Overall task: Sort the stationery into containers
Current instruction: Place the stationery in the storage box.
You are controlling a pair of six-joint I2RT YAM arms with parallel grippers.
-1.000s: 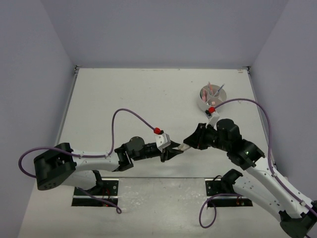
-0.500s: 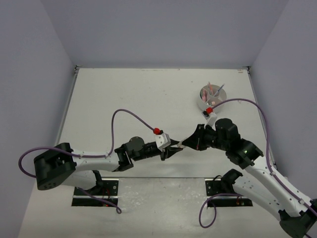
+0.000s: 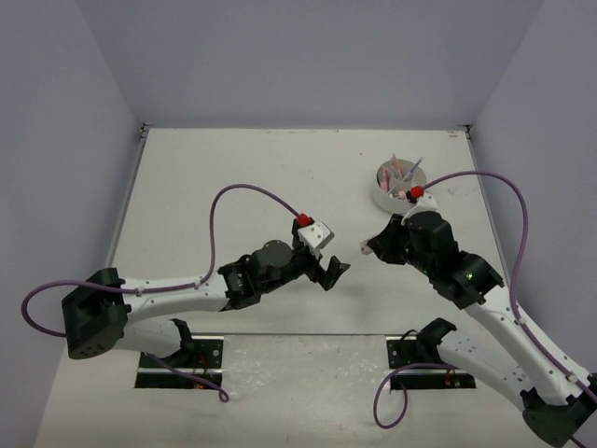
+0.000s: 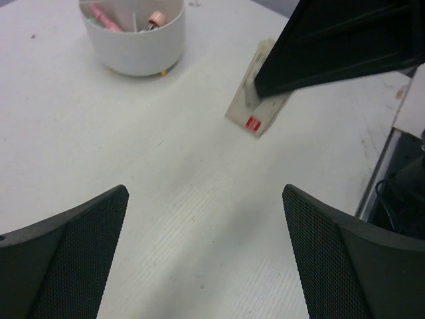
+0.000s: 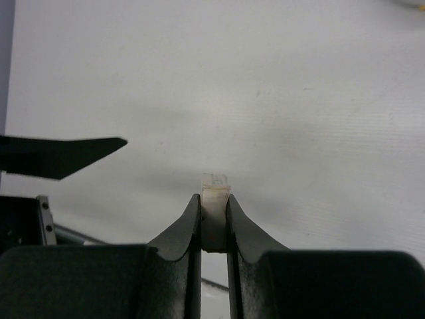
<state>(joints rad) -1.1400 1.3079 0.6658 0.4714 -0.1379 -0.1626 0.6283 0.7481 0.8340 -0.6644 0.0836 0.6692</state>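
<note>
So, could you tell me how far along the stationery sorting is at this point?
Pens and small pieces already sit in the white tub. In hand: the right gripper is shut on a pale eraser block, short of the tub; the left gripper is open, empty. Left: dropping that block into the tub.

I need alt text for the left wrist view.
A pale rectangular eraser block with a red label hangs pinched in the right arm's black jaws over the white table. The left arm's mesh-faced jaws stand wide open below, and a white round plastic tub holding pink pieces sits top left.
</note>
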